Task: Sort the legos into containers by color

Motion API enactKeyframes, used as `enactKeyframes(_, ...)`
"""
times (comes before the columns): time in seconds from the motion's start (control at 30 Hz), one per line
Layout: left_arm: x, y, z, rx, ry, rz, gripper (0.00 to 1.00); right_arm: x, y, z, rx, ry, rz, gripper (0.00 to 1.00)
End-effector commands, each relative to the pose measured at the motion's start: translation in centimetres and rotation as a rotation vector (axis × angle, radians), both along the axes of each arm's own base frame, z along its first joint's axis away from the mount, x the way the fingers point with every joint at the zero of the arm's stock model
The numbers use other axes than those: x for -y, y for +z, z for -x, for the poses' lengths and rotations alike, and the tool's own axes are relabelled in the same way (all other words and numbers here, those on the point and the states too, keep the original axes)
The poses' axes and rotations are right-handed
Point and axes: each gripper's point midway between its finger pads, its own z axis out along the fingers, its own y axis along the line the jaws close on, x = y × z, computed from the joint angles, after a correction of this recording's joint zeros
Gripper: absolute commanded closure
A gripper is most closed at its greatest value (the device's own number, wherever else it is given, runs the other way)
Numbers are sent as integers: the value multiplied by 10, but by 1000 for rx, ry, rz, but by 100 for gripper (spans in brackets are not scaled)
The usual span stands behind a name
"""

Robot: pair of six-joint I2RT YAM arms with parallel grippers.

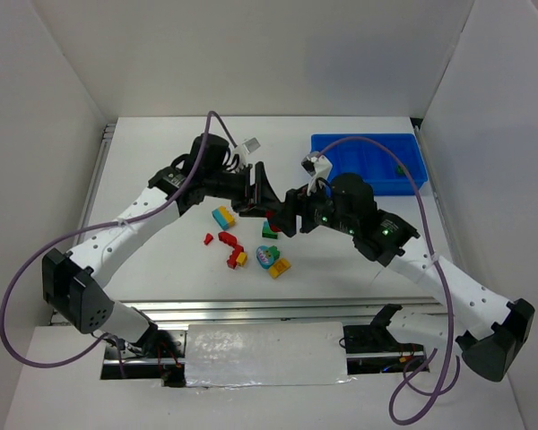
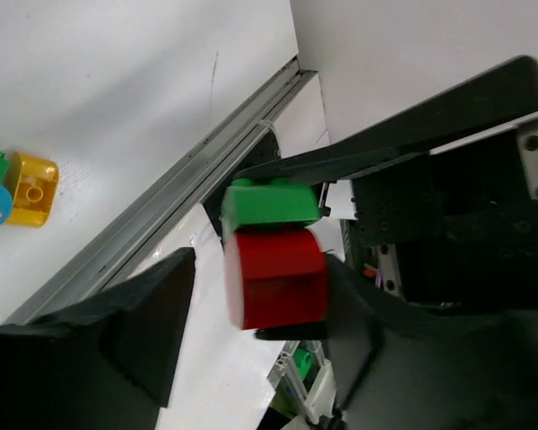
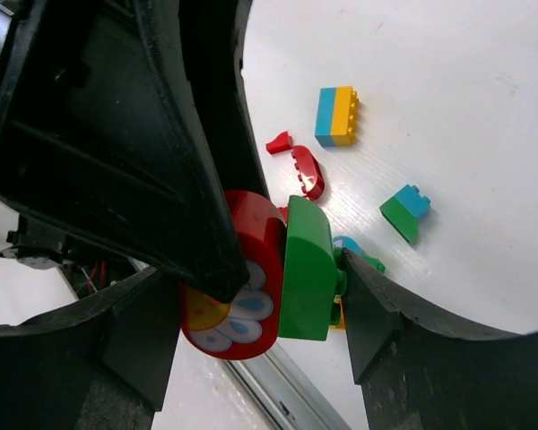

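Observation:
A red lego (image 2: 273, 278) with a flower face (image 3: 238, 296) is stuck to a green lego (image 3: 307, 269) (image 2: 269, 202). My right gripper (image 3: 260, 278) (image 1: 285, 219) is shut on this pair and holds it above the table. My left gripper (image 2: 264, 296) (image 1: 258, 193) is open around the red part, with one finger (image 3: 161, 134) against the flower face and a gap at the other. In the top view the grippers largely hide the pair. The blue tray (image 1: 359, 152) stands at the back right.
Loose legos lie on the table below the grippers: a blue-yellow brick (image 1: 222, 217) (image 3: 336, 115), red pieces (image 1: 226, 240) (image 3: 303, 168), a green-cyan brick (image 3: 403, 210), a cyan round piece (image 1: 267, 257) and a yellow brick (image 1: 279, 267) (image 2: 31, 188). White walls enclose the table.

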Motion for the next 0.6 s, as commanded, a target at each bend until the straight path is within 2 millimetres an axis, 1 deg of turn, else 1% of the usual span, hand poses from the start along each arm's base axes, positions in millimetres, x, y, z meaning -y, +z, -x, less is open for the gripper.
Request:
enactKeyframes(0.0,8,21,4,65,-59,37,40,-4,35,-13,76,-39,-58,74)
enactKeyframes(0.03,9,20,6,63,-69,39,49,-4,34,-14,75,-50,-54,74)
enactKeyframes(0.07,10,19,6,60,-73,41,65,-4,34,-16,72,-57,-54,74)
enactKeyframes(0.13,11,16,8,51,-94,40,81,-4,34,-19,68,-68,-49,74)
enactKeyframes(0.17,11,16,8,50,-100,43,92,-6,35,-20,66,-67,-50,73)
enactKeyframes(0.2,12,17,9,50,-107,47,97,-6,35,-20,65,-64,-50,71)
enactKeyframes(0.23,13,19,11,54,-124,58,100,-7,36,-19,61,-58,-53,66)
enactKeyframes(0.27,13,21,9,62,-124,63,100,-8,38,-17,68,-54,-63,40)
enactKeyframes(0.3,14,22,8,69,-123,67,100,-7,40,-16,72,-50,-74,34)
enactKeyframes(0.33,14,25,9,80,-125,75,100,-8,41,-14,73,-42,-87,30)
enactKeyframes(0.37,15,29,7,102,-125,87,100,-6,42,-10,78,-35,-99,2)
enactKeyframes(0.4,15,31,6,114,-123,91,100,-6,43,-8,82,-29,-104,0)
enactKeyframes(0.47,13,37,3,145,-113,92,100,-4,43,-4,74,-19,-93,0)
enactKeyframes(0.5,13,37,1,161,-114,88,100,0,36,-2,49,-21,-64,0)
enactKeyframes(0.57,9,39,-6,182,-97,78,100,8,31,1,35,-19,-45,0)
